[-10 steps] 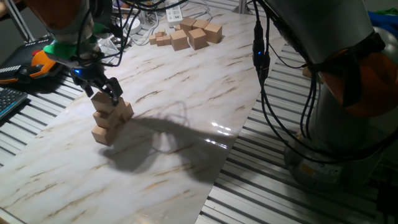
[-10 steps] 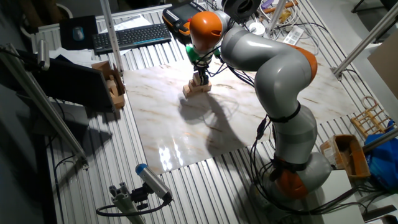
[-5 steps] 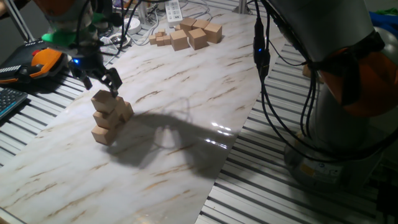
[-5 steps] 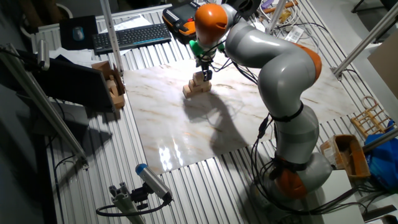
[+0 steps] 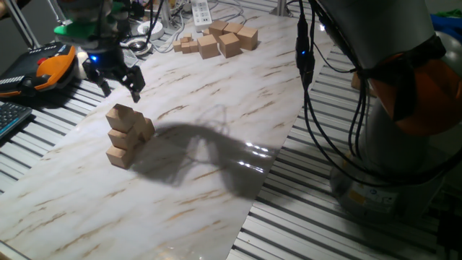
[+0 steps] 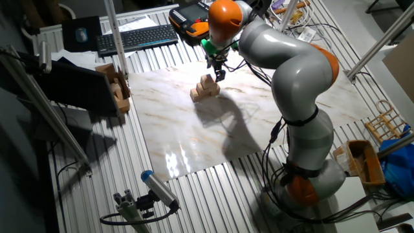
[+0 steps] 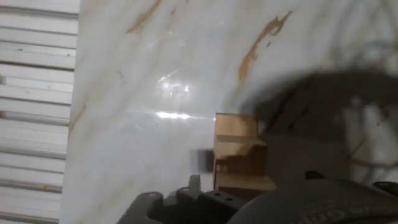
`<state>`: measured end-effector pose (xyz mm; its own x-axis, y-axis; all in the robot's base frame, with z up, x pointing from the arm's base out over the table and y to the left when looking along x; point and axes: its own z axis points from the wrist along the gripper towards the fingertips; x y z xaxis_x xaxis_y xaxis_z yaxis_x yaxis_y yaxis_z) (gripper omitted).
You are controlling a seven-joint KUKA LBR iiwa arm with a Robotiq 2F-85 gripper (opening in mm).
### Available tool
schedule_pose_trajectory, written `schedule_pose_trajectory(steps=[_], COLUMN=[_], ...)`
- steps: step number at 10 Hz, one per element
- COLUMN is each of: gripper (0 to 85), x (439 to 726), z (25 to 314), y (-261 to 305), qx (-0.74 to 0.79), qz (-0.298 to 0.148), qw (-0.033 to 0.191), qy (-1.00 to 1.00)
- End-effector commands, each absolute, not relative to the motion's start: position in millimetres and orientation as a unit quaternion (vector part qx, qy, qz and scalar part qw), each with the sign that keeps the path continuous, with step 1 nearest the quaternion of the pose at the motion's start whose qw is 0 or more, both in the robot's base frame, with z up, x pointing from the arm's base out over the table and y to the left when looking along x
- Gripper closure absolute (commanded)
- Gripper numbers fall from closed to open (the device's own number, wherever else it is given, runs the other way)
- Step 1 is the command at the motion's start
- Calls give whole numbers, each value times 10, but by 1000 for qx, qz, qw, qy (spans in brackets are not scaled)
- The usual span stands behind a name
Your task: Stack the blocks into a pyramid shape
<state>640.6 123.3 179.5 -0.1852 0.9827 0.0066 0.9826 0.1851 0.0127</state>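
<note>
Pyramid shape (image 5: 127, 135) stacked near the left edge of the bench, gripper (image 5: 115, 78) held above it.

Nearest, the stepped heap of tan cubes is seen on the marble-patterned board (image 5: 216, 130), three cubes tall, towards the left edge. Just above and behind it, the gripper is held clear of the top cube, its fingers (image 5: 134, 81) spread and nothing pinched. At the far edge of the board, a loose cluster of spare blocks (image 5: 220, 40) is seen, well apart from the heap.
</note>
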Motion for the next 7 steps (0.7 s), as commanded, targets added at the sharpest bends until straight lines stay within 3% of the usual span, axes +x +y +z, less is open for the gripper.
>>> schedule_pose_trajectory(steps=[1,3,7], gripper=[510,850,850], x=[6408,6396,6354], z=[1808,1836,1897], y=[1179,1065,874], qx=[617,563,303], qz=[7,0,-31], qw=[2,10,19], qy=[787,826,952])
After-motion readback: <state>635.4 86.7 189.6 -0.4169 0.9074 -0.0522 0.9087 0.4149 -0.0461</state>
